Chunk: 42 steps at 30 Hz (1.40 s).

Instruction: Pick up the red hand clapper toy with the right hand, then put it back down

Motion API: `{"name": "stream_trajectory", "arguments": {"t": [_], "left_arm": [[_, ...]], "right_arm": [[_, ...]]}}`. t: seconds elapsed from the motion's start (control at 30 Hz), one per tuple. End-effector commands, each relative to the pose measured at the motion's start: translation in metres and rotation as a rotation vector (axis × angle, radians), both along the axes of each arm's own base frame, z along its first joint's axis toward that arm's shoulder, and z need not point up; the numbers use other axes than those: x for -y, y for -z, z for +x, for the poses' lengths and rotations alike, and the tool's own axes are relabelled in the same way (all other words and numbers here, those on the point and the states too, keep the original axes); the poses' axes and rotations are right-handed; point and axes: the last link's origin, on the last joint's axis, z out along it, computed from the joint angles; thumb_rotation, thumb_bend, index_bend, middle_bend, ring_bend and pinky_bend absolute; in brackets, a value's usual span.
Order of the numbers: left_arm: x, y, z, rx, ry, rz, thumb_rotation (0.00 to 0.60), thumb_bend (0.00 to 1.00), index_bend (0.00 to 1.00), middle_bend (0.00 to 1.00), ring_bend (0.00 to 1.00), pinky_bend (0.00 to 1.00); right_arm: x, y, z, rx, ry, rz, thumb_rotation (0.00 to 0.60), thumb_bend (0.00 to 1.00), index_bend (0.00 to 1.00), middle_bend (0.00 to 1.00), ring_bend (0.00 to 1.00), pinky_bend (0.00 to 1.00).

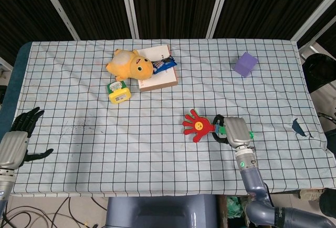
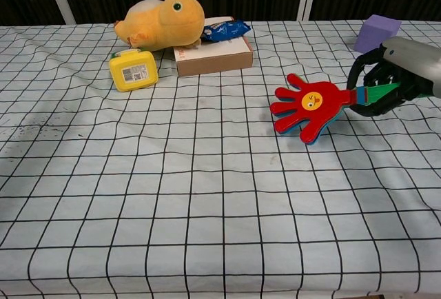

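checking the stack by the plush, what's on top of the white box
A blue snack packet lies on the white box, and the yellow plush toy leans over its left end. The box top beneath them is only partly hidden.

The red hand clapper toy [image 1: 198, 125] [image 2: 308, 107] is a flat plastic palm with spread fingers, a small yellow smiley face at its middle and blue and green layers showing beneath the red one. Its green handle is gripped in the right hand [image 1: 234, 132] [image 2: 393, 78]. The palm lies nearly level, face up, fingers pointing left, low over or on the checked cloth of the desk [image 1: 131, 149] [image 2: 207, 196]; which cannot be told.
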Motion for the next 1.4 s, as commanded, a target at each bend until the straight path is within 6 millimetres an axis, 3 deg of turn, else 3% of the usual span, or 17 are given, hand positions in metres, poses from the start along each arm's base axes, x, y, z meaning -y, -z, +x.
{"name": "stream_trajectory", "arguments": {"t": [0.03,0.1,0.2,0.47,0.77,0.97,1.17,1.4], "left_arm": [[0.0,0.0,0.0,0.0,-0.001,-0.001,0.6,0.0,0.0,0.0,0.0,0.02],[0.0,0.0,0.0,0.0,-0.001,-0.001,0.6,0.0,0.0,0.0,0.0,0.02],[0.0,0.0,0.0,-0.001,-0.001,-0.001,0.6,0.0,0.0,0.0,0.0,0.02],[0.0,0.0,0.0,-0.006,0.0,0.001,0.6,0.0,0.0,0.0,0.0,0.02],[0.001,0.0,0.0,-0.012,0.005,0.004,0.6,0.0,0.0,0.0,0.0,0.02],[0.002,0.001,-0.001,-0.049,0.019,0.004,0.6,0.0,0.0,0.0,0.0,0.02],[0.003,0.004,-0.003,-0.1,0.032,0.01,0.6,0.0,0.0,0.0,0.0,0.0],[0.005,0.007,-0.004,-0.149,0.043,0.022,0.6,0.0,0.0,0.0,0.0,0.0]], "right_arm": [[0.002,0.003,-0.001,-0.028,0.001,0.007,0.6,0.57,0.74,0.5,0.42,0.34],[0.002,0.004,-0.004,-0.051,0.008,0.012,0.6,0.41,0.54,0.35,0.27,0.21],[0.003,0.004,-0.007,-0.088,0.018,0.007,0.6,0.27,0.32,0.18,0.13,0.16],[0.0,-0.004,-0.018,-0.133,0.048,-0.041,0.6,0.17,0.13,0.04,0.05,0.15],[-0.021,-0.032,-0.035,-0.197,0.04,-0.105,0.6,0.15,0.08,0.03,0.03,0.15],[-0.052,-0.077,-0.057,-0.275,0.005,-0.217,0.6,0.07,0.0,0.0,0.01,0.15],[-0.095,-0.125,-0.084,-0.321,0.004,-0.324,0.6,0.06,0.0,0.0,0.0,0.14],[-0.137,-0.149,-0.109,-0.365,0.028,-0.35,0.6,0.04,0.0,0.0,0.0,0.14]]}}
